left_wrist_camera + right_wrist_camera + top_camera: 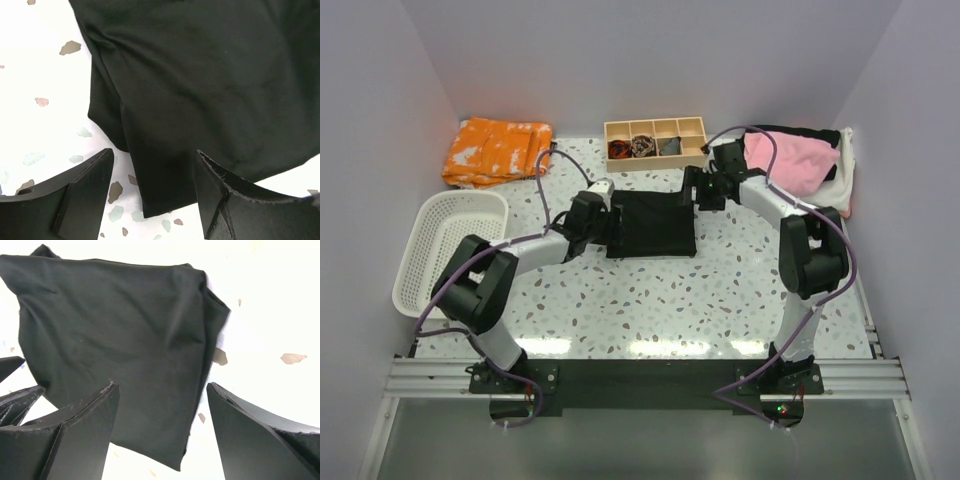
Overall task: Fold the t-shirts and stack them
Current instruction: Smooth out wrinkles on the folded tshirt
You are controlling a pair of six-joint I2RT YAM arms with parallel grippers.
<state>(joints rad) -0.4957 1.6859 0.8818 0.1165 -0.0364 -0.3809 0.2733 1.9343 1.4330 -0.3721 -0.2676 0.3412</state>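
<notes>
Blk t-shirt (pixel 653 222) folded, betw. tools: L tool (pixel 154 154) left edge, R tool (pixel 162 386) right-rear corner; both spread wide, empty.

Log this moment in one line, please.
left gripper: open, at left edge of black t-shirt | right gripper: open, at its far-right corner

no readable text, no labels, no brands, no numbers

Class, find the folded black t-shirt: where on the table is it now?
In the top view, the black t-shirt lies mid-table between the left end effector and the right end effector, just below the wooden tray.
</notes>
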